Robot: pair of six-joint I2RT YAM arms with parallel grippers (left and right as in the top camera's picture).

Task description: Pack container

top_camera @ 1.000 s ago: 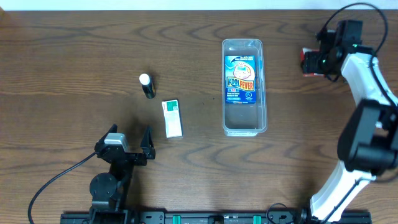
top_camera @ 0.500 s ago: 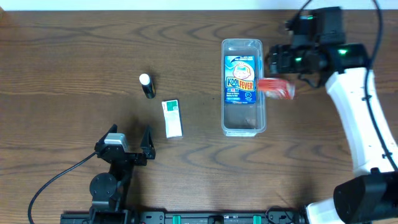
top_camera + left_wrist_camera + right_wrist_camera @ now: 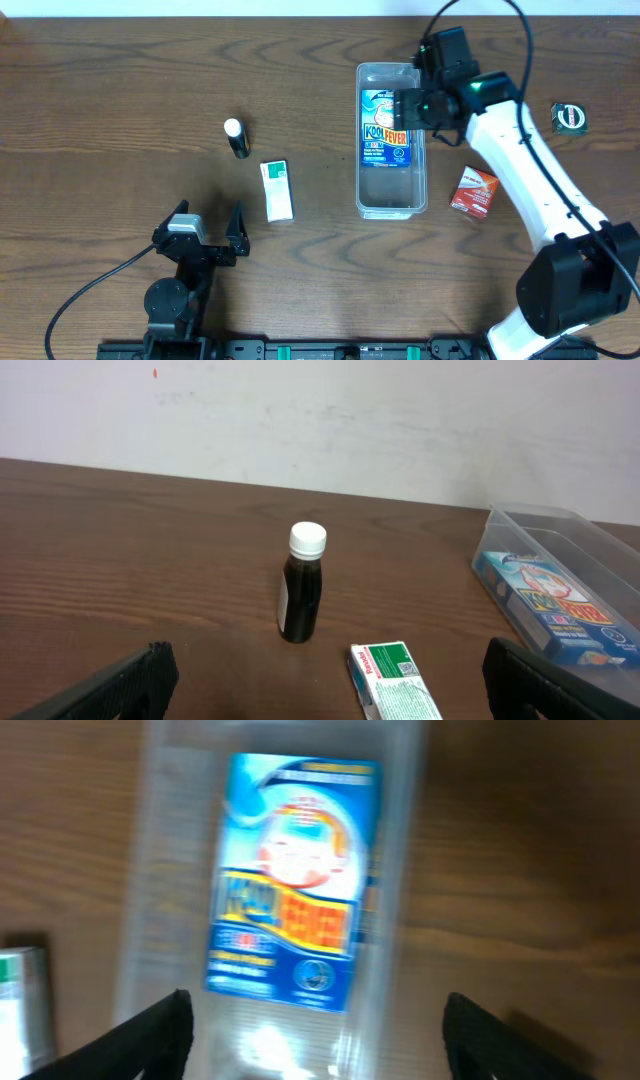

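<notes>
while left and right jaws gape wide (empty), a red box (image 3: pixel 473 191) lies beside the container (image 3: pixel 392 192).

The right arm (image 3: pixel 520 150) is showing white links, black joints and a green light; the black left arm (image 3: pixel 185 255) is trailing a black cable (image 3: pixel 95 285).

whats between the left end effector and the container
A green and white box lies flat between the left end effector and the container, nearer the end effector. The overhead view shows it best.
</notes>
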